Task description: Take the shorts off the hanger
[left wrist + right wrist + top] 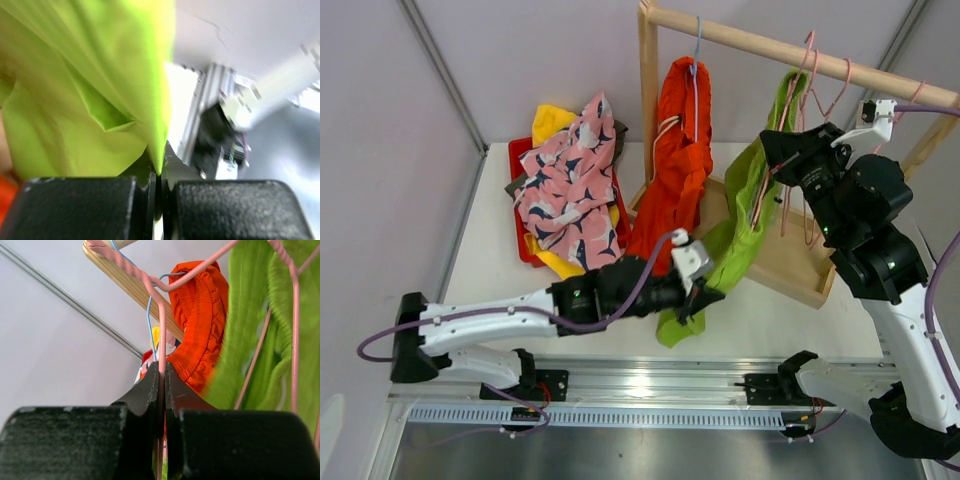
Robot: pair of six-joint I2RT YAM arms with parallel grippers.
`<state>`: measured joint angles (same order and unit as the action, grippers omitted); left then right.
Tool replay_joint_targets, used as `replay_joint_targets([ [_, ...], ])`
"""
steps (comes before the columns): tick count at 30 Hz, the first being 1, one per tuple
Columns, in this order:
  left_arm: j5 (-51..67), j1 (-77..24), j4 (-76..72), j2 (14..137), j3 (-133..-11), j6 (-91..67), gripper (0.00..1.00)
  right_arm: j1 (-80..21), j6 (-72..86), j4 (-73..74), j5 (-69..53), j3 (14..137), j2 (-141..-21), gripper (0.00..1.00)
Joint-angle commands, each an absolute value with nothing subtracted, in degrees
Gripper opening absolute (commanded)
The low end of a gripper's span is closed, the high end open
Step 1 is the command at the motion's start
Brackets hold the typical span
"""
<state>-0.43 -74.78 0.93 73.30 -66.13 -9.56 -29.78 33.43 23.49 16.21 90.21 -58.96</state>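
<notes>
Lime green shorts (745,215) hang stretched from a pink wire hanger (790,130) on the wooden rail (790,50) down toward the table's front. My left gripper (698,295) is shut on their lower hem (159,155). My right gripper (775,150) is shut on the pink hanger's wire (161,340), with green fabric (245,320) beside it. Orange shorts (678,160) hang on a blue hanger (697,60) on the same rail and also show in the right wrist view (200,320). Pink patterned shorts (570,185) lie on yellow shorts (552,120) and dark olive shorts (516,185).
The pile rests in a red tray (523,150) at the back left. The rack stands on a wooden base (800,265) with an upright post (648,95). More empty pink hangers (835,85) hang on the rail. A metal rail (650,375) runs along the near edge.
</notes>
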Motion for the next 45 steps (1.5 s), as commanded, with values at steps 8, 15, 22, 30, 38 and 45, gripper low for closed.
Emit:
replay_joint_targets([
  [8,-11.8,-86.3,1.8,59.9,-46.3,-17.7,0.0,-29.5,31.6,18.6,20.3,96.2,-57.6,0.0],
  [15,-18.9,-78.6,6.7,71.7,-63.4,-9.9,0.0,-29.5,41.1,24.9,14.9,90.0,-53.2,0.0],
  [22,-19.9,-61.6,15.8,87.3,-89.3,-6.6,0.0,-29.6,47.8,34.9,9.7,86.9,-48.2,0.0],
  [30,-13.8,-55.0,20.1,94.8,-89.2,-8.6,0.0,-29.6,45.4,34.8,10.6,92.0,-50.5,0.0],
  [38,-28.8,-73.6,26.0,68.4,-67.0,-13.2,0.0,-29.4,36.9,27.9,13.9,99.7,-62.7,0.0],
  [45,-48.1,-78.8,48.6,50.0,-69.6,-17.1,0.0,-26.7,34.7,21.8,14.6,100.4,-70.1,0.0],
])
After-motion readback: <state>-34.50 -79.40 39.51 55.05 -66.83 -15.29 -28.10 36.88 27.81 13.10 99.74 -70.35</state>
